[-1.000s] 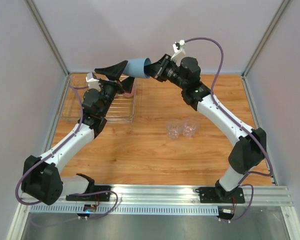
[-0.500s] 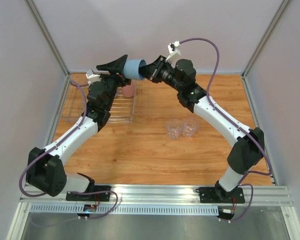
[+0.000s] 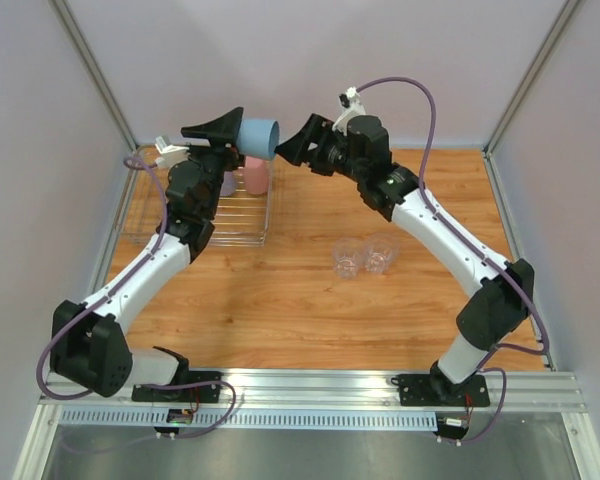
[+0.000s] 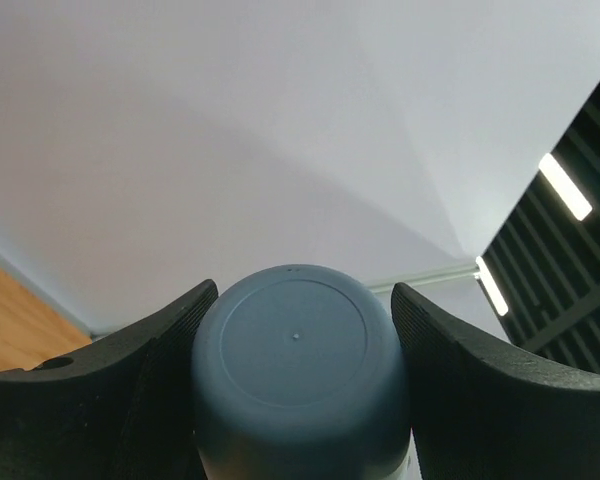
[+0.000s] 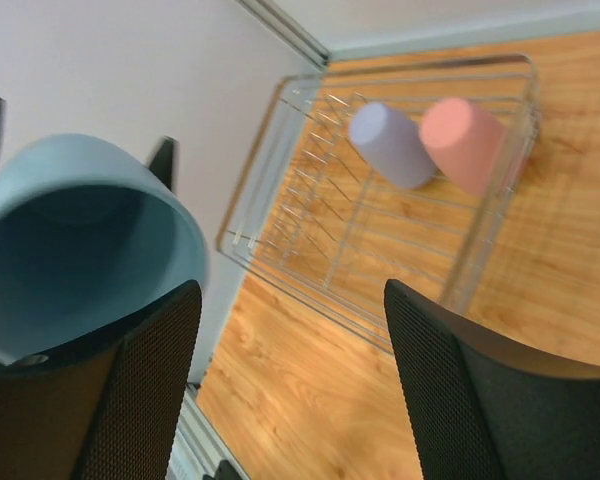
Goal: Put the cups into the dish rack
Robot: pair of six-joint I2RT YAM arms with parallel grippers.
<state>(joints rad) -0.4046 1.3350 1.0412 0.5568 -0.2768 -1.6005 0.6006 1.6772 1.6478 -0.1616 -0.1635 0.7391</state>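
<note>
The blue cup [image 3: 259,137] hangs in the air above the far right corner of the dish rack [image 3: 242,238]. It lies on its side, with its mouth turned away from the rack. The left gripper [image 4: 302,300] is clamped on its wall near the closed bottom, one finger on each side. The right gripper [image 3: 292,150] has its fingers apart just beside the cup's mouth and holds nothing.

The cup looks like light, stiff plastic with a smooth, slightly tapered wall, so I think it can slip toward its narrow end. A hold across the middle of the wall seems safer.

The pink cup [image 3: 256,176] and the lavender cup [image 3: 227,183] stand upside down inside the rack, at its far right end. Two clear tumblers [image 3: 347,262] wait right of the rack, well apart from it, and probably need a gentler grip.
</note>
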